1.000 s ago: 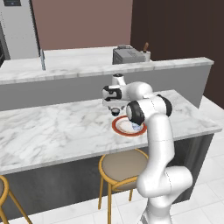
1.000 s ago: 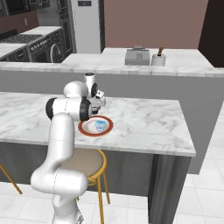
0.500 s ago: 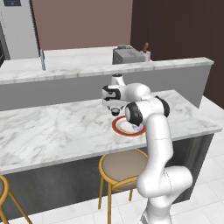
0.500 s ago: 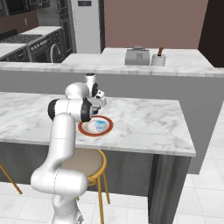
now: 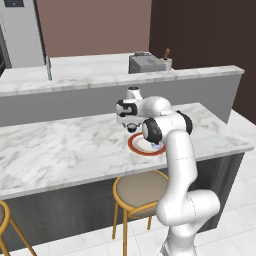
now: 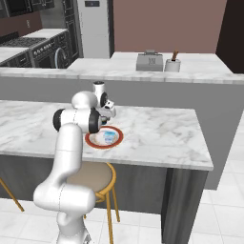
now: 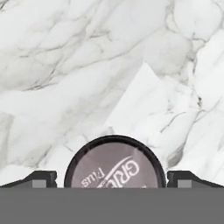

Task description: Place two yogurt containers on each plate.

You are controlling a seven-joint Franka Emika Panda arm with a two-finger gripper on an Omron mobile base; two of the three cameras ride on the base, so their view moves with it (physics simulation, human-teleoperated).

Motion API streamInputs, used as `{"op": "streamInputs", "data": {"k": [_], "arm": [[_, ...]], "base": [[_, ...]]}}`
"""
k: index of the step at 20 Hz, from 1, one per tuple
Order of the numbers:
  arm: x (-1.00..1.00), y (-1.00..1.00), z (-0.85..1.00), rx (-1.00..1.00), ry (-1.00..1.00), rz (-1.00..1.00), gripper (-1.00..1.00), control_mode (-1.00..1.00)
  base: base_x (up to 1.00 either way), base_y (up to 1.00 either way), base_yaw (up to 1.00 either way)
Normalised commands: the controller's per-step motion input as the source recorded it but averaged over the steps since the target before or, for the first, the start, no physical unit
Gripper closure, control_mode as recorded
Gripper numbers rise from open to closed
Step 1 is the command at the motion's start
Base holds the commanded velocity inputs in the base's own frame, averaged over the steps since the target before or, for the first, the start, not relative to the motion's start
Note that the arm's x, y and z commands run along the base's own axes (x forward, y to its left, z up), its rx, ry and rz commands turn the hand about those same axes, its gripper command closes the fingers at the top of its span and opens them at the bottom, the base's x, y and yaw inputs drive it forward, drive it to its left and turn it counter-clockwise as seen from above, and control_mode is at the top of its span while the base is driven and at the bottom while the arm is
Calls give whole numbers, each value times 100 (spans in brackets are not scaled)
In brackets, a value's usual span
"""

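Observation:
A dark yogurt container with a grey printed lid stands on the marble counter. My gripper hangs over it, open, with one fingertip on each side and neither touching it. In the left base view the gripper points down at that dark cup, just behind the red-rimmed white plate. A pale blue-and-white yogurt container lies on that plate, partly hidden by my arm in the left base view.
A grey box-like appliance and a utensil holder stand on the back counter. A round stool sits under the counter's front edge, next to my base. The counter's right end is close by.

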Motion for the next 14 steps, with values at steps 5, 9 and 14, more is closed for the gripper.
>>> {"op": "streamInputs", "data": {"k": [5, 9, 14], "arm": [[0, -1, -20, 0, 0, 0, -100, -100], [0, -2, -16, 0, 0, 0, -100, -100], [1, 0, -3, 0, 0, 0, 100, -100]], "base": [[0, 0, 0], [0, 0, 0], [0, 0, 0]]}}
